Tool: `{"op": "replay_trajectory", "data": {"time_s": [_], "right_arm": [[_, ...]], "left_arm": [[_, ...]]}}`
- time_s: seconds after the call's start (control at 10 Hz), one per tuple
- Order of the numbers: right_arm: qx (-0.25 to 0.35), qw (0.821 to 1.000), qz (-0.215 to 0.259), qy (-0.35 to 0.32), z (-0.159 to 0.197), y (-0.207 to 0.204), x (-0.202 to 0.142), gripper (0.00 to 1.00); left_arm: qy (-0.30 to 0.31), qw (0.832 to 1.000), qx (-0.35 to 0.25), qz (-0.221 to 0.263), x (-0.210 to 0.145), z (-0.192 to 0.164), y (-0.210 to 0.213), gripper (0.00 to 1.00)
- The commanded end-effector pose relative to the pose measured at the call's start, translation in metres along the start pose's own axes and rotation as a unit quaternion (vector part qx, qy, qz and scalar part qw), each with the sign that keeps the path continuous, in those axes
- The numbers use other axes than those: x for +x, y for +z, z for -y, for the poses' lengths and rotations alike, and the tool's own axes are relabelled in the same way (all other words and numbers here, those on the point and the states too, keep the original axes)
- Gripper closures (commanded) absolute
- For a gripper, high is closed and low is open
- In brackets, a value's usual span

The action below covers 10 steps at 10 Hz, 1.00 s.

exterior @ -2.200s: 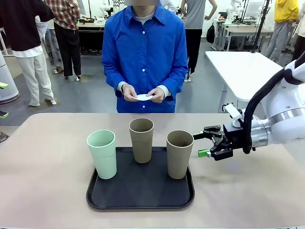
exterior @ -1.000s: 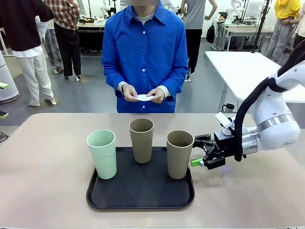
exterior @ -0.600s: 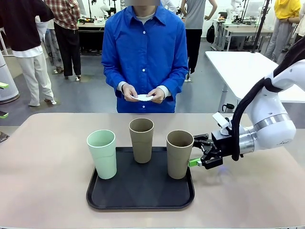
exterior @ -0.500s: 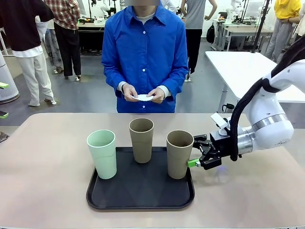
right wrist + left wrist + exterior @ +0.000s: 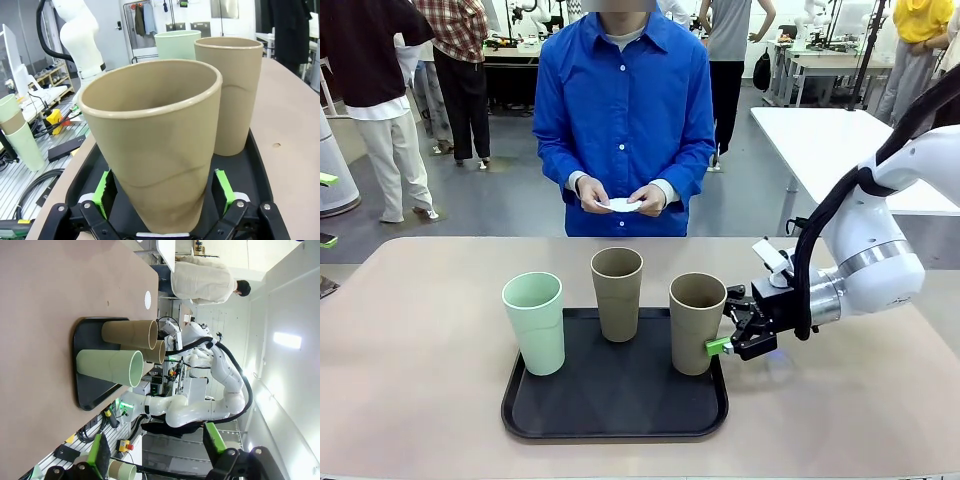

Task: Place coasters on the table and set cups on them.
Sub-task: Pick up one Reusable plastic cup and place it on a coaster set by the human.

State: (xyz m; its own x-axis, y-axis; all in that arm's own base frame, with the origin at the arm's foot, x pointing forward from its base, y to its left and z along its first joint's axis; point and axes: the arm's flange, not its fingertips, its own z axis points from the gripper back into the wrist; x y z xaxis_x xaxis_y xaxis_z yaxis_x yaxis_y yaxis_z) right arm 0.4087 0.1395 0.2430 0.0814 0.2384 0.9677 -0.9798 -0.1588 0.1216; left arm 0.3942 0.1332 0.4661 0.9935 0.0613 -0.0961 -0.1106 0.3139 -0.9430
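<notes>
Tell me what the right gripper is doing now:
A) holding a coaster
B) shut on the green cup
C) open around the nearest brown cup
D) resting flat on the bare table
C: the right gripper is open, with its green pads on either side of the brown cup, which stands on the black tray.

left gripper (image 5: 155,445) jaws apart, nothing between; black tray (image 5: 86,390) on table (image 5: 45,290) holds mint cup (image 5: 107,367), taupe cups (image 5: 127,332) farther right
</notes>
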Motion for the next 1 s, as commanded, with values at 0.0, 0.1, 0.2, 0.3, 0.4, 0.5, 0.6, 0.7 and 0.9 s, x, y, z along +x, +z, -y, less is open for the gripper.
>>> {"op": "replay_trajectory", "data": {"time_s": [0.0, 0.1, 0.2, 0.3, 0.4, 0.5, 0.6, 0.7, 0.9], "right_arm": [[0.015, 1.000, -0.006, 0.008, 0.006, -0.010, -0.002, 0.00], [0.017, 1.000, -0.006, 0.008, 0.006, -0.013, -0.001, 0.00], [0.016, 1.000, -0.007, 0.010, 0.007, -0.015, -0.002, 0.00], [0.022, 0.999, -0.006, 0.023, 0.007, -0.015, -0.001, 0.00], [0.025, 0.999, -0.002, 0.027, 0.006, -0.014, -0.001, 0.31], [0.025, 0.999, 0.000, 0.026, 0.006, -0.014, -0.001, 0.59], [0.025, 0.999, 0.001, 0.025, 0.007, -0.014, -0.002, 0.90], [0.023, 0.999, 0.000, 0.024, 0.007, -0.011, -0.003, 1.00], [0.010, 1.000, 0.005, -0.005, -0.001, -0.007, 0.011, 1.00]], "left_arm": [[-0.005, 1.000, -0.003, -0.001, 0.000, 0.001, 0.003, 0.00], [-0.005, 1.000, -0.003, -0.001, 0.000, 0.001, 0.003, 0.00], [-0.005, 1.000, -0.003, -0.001, 0.000, 0.001, 0.003, 0.00], [-0.005, 1.000, -0.003, -0.001, 0.000, 0.001, 0.003, 0.00], [-0.005, 1.000, -0.003, -0.001, 0.000, 0.001, 0.003, 0.00], [-0.005, 1.000, -0.003, -0.001, 0.000, 0.001, 0.003, 0.00], [-0.005, 1.000, -0.003, -0.001, 0.000, 0.001, 0.003, 0.00], [-0.005, 1.000, -0.003, -0.001, 0.000, 0.001, 0.003, 0.00], [-0.005, 1.000, -0.003, -0.001, 0.000, 0.001, 0.003, 0.00]]}}
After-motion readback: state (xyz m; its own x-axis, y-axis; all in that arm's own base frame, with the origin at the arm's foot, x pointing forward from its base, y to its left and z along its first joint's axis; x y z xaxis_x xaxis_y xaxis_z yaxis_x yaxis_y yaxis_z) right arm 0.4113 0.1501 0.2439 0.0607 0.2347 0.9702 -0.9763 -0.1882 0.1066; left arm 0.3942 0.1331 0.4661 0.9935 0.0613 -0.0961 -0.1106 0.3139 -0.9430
